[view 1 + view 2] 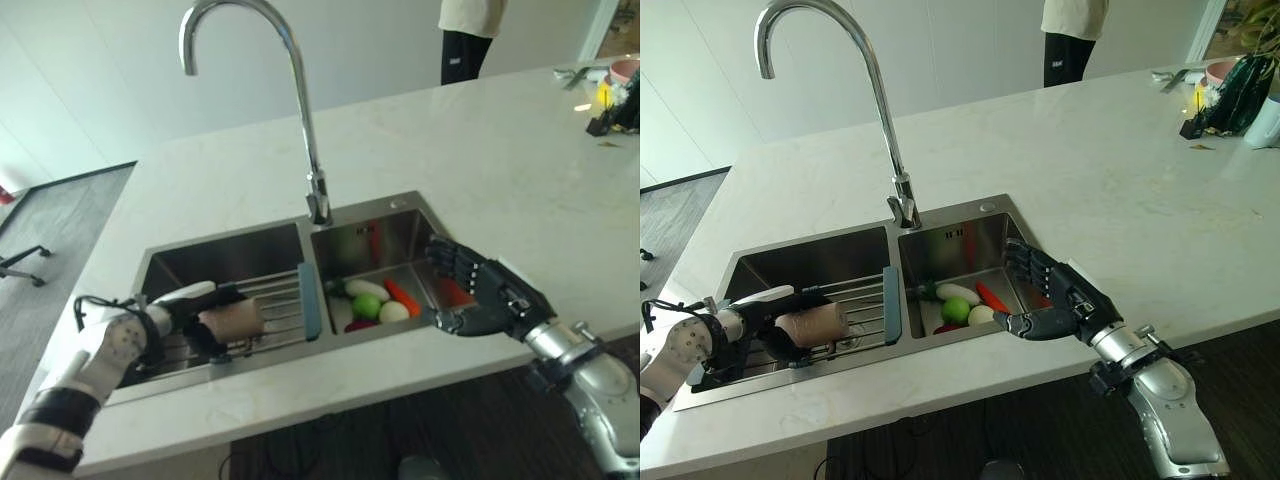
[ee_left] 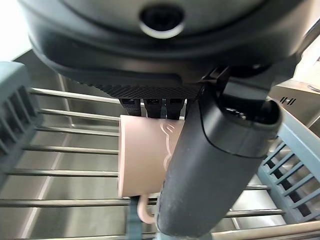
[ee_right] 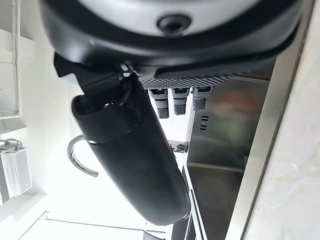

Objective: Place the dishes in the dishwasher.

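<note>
A double-bowl stainless-steel sink [image 1: 395, 215] is set into a white marble-pattern countertop [image 1: 480, 160], with a tall curved chrome faucet [image 1: 300, 90] rising from the divider between the two bowls. The left bowl carries a wire drying rack with grey-blue plastic end pieces [image 1: 290, 300] laid across it. The left hand [image 1: 205, 320] lies over this rack, its fingers and thumb open around a pale pink ceramic mug [image 1: 232, 320] that is turned on its side just above the rack bars; the left wrist view shows the mug's handle [image 2: 145, 212] pointing down toward the bars and the thumb crossing the mug's body. From these views it cannot be told whether the mug touches the rack. The right bowl holds a group of toy produce near its floor: a green round piece [image 1: 366, 306], a white oblong piece [image 1: 366, 289], an orange carrot-shaped piece [image 1: 402, 296], a pale egg-shaped piece [image 1: 394, 312] and a dark red piece [image 1: 358, 325]. The right hand [image 1: 490, 300] hangs at the right wall of the right bowl, fingers extended and spread, thumb apart from them, holding nothing. A person [image 1: 470, 35] stands beyond the far edge of the countertop. Small items, including a yellow one [image 1: 605, 95], sit at the far right corner of the countertop.
</note>
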`<state>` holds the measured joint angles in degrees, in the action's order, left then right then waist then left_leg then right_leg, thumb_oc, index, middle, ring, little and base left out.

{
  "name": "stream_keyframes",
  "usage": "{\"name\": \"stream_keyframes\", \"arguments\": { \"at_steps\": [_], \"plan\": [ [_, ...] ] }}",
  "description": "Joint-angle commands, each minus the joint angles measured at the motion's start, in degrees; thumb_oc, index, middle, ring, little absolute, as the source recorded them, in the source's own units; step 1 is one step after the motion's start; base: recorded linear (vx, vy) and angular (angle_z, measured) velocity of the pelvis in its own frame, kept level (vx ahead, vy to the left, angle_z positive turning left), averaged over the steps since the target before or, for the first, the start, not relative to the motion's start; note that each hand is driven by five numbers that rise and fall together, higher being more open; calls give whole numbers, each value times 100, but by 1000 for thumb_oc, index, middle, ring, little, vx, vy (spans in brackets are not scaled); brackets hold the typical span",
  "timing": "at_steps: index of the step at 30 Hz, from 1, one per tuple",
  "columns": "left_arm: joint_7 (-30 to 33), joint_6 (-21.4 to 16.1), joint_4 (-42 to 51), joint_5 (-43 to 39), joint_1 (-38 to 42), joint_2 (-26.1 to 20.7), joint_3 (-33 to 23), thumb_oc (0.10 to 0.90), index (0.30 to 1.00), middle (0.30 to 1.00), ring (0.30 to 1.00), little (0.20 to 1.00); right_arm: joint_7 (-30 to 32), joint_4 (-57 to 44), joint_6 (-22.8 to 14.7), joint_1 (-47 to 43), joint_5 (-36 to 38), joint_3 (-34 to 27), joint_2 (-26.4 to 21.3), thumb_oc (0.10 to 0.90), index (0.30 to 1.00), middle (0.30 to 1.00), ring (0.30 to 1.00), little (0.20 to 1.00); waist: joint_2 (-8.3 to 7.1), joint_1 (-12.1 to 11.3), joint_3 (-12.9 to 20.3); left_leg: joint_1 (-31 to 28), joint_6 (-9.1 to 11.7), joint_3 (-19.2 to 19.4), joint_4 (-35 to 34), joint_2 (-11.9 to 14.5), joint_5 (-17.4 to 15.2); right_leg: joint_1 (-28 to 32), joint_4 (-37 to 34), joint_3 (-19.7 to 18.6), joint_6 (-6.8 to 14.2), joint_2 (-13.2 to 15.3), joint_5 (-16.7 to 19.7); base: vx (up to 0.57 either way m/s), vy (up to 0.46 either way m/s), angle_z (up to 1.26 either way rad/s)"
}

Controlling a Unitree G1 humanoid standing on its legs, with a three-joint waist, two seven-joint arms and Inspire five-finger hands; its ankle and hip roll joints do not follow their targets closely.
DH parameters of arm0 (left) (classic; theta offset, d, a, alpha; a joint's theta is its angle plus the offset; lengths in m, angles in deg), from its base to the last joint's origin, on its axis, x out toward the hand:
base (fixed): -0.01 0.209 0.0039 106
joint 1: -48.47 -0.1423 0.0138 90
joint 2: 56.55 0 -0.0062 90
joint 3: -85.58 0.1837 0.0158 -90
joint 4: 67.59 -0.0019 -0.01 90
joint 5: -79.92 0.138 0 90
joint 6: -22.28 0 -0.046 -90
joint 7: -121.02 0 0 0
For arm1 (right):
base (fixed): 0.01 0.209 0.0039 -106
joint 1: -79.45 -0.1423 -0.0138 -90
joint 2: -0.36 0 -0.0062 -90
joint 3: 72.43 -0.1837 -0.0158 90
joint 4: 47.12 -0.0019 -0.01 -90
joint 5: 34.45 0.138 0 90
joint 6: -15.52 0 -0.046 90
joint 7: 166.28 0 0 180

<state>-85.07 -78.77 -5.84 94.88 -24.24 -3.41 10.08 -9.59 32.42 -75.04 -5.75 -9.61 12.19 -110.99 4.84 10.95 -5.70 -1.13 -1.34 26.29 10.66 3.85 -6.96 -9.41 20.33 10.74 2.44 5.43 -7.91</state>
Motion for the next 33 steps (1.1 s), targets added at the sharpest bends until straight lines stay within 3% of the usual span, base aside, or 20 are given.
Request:
{"name": "stream_keyframes", "arguments": {
  "at_steps": [1, 7, 8, 9, 19, 24, 27, 28, 32, 33],
  "plan": [
    [417, 48, 9, 81, 700, -81, -169, 800, 900, 900, 900, 900, 17, -294, -497, -629, 121, -396, 107, 800, 900, 900, 900, 900, -44, 15, 322, 68, 189, -198, 653, 69, -790, 428, -314, 202, 578, 22, -197, 0, 0, 0],
    [367, 433, -52, 265, 597, 106, -139, 800, 900, 900, 900, 900, -1, -312, -494, -604, 80, -394, 174, 800, 900, 900, 900, 900, -65, 11, 314, 70, 183, -208, 653, 74, -795, 426, -314, 200, 578, 20, -202, 0, 0, 0],
    [397, 626, -152, 378, 540, 179, -133, 549, 524, 524, 524, 524, 4, -322, -476, -591, 68, -390, 198, 800, 900, 900, 900, 900, -69, 12, 313, 71, 184, -207, 653, 75, -790, 427, -314, 200, 580, 17, -200, 0, 0, 0],
    [401, 676, -210, 410, 514, 198, -145, 400, 300, 300, 300, 300, 3, -320, -475, -580, 70, -394, 208, 800, 900, 900, 900, 900, -71, 12, 308, 71, 182, -213, 653, 71, -790, 426, -314, 196, 580, 12, -199, 0, 0, 0],
    [874, 483, -302, 427, 226, 285, -323, 400, 300, 300, 300, 300, -11, -307, -456, -501, 34, -401, 254, 800, 900, 900, 900, 900, -64, -25, 275, 88, 200, -229, 653, 57, -771, 427, -314, 219, 590, 41, -176, 0, 0, 0],
    [1288, 171, -79, 157, 126, 275, -501, 400, 300, 300, 300, 300, 9, -278, -516, -458, 12, -418, 299, 800, 900, 900, 900, 900, -96, -83, 275, 109, 193, -259, 653, 32, -779, 436, -314, 272, 596, 69, -173, 0, -3, 1],
    [1749, -140, 230, -149, -2, 253, -860, 400, 300, 300, 300, 300, 41, -283, -541, -435, 23, -474, 344, 800, 900, 900, 900, 900, -128, -164, 272, 131, 191, -316, 653, 16, -768, 452, -314, 313, 590, 87, -173, 9, -12, 9],
    [2183, -387, 684, -265, -187, 231, -1265, 400, 300, 300, 300, 300, 71, -311, -544, -415, -24, -513, 415, 800, 900, 900, 900, 900, -149, -242, 269, 157, 193, -380, 653, 10, -759, 466, -314, 349, 575, 102, -191, 14, -9, 13],
    [2515, -594, 1193, -369, -407, 250, -1675, 400, 300, 300, 300, 300, 127, -337, -545, -404, -73, -539, 500, 800, 900, 900, 900, 900, -176, -331, 275, 179, 208, -456, 653, 19, -751, 491, -314, 391, 562, 128, -218, 18, -16, 9],
    [2953, -865, 1909, -699, -778, 294, -2213, 400, 300, 300, 300, 300, 200, -419, -531, -371, -99, -628, 583, 800, 900, 900, 900, 900, -208, -455, 273, 207, 226, -547, 653, 28, -748, 520, -314, 457, 547, 155, -252, 17, -40, 20]
  ]
}}
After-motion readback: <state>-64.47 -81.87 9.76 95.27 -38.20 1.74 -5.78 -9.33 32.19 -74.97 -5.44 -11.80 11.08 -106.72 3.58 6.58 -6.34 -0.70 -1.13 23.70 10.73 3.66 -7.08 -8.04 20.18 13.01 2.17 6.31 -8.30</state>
